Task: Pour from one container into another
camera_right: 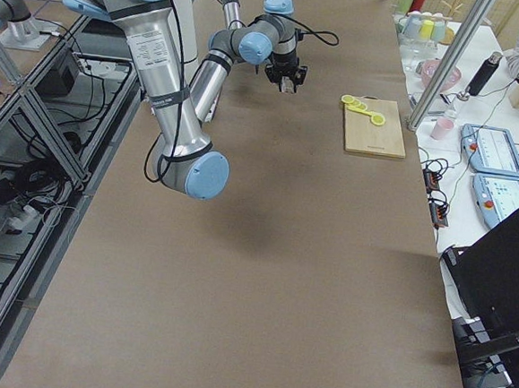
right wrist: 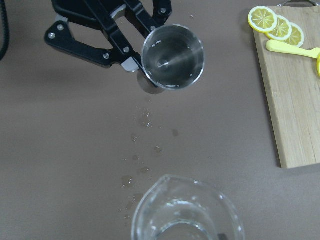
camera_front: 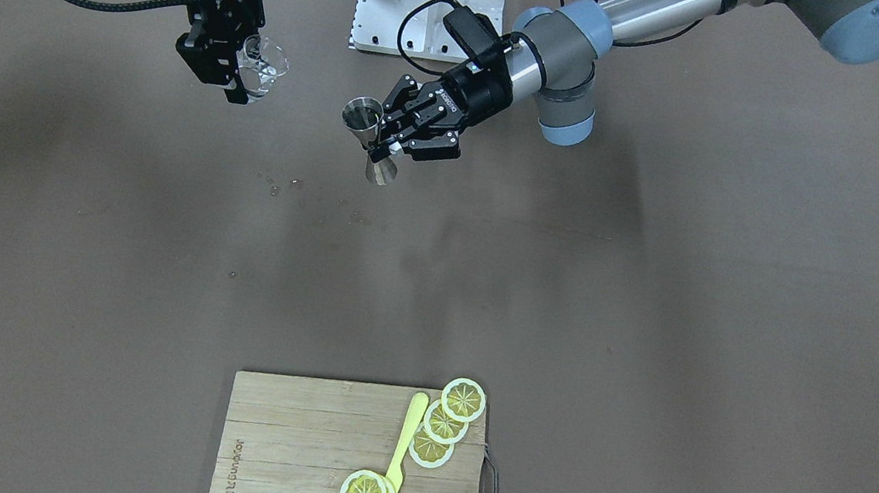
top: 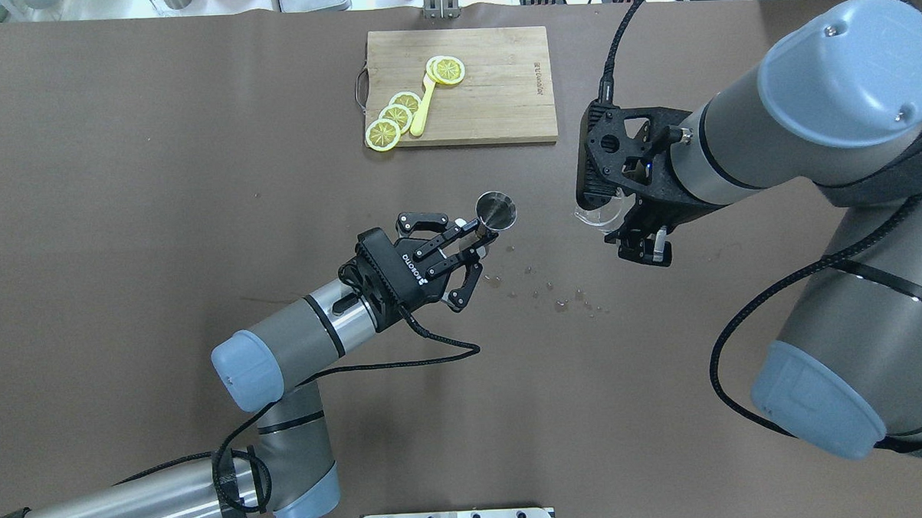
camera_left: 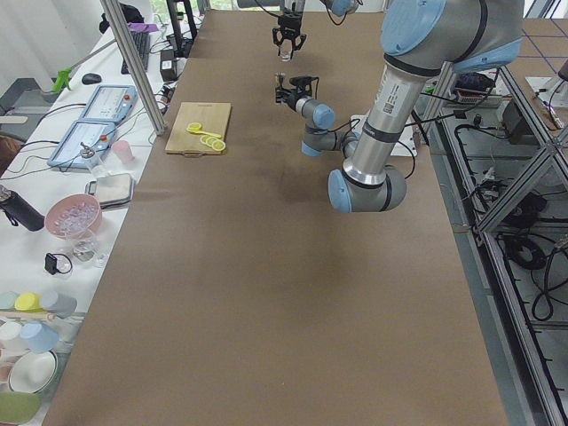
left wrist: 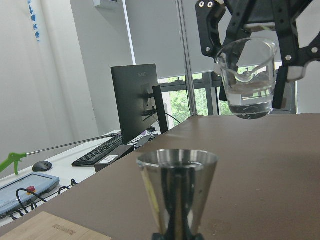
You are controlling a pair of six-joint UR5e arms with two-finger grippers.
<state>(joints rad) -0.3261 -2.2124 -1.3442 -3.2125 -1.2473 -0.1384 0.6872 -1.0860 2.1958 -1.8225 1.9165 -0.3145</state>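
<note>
We see the steel jigger (top: 497,211) pinched at its waist by the left gripper (top: 472,239), upright above the table (top: 122,225), its cup open and shiny. Near it but higher, the clear glass beaker (left wrist: 247,75) sits clamped in the right gripper (camera_front: 233,71), upright, with water in its bottom. Droplets (right wrist: 142,150) spot the table below the 2.
</note>
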